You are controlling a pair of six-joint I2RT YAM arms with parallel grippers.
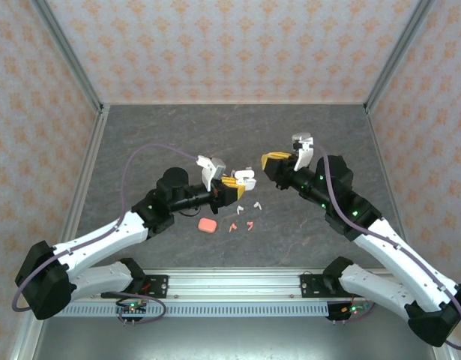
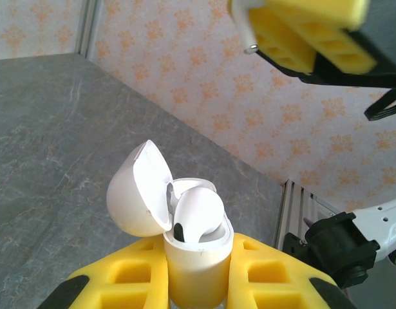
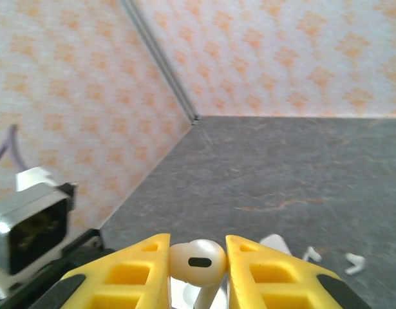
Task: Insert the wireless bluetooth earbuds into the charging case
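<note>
My left gripper (image 2: 198, 257) is shut on a white charging case (image 2: 196, 273) and holds it upright above the table, its lid (image 2: 138, 190) hinged open to the left. One white earbud (image 2: 199, 214) sits in the case's mouth. My right gripper (image 3: 196, 250) is shut on another white earbud (image 3: 198, 262), its stem pointing down. From above, the left gripper (image 1: 231, 182) with the case (image 1: 246, 178) and the right gripper (image 1: 273, 160) hang close together, a small gap between them. In the left wrist view the right gripper's yellow fingers (image 2: 301, 35) hover above and to the right of the case.
On the grey table below lie two loose white earbuds (image 1: 240, 208) (image 1: 257, 203), two coral-pink earbuds (image 1: 232, 226) (image 1: 250, 225) and a closed pink case (image 1: 208, 225). Patterned walls enclose the table on three sides.
</note>
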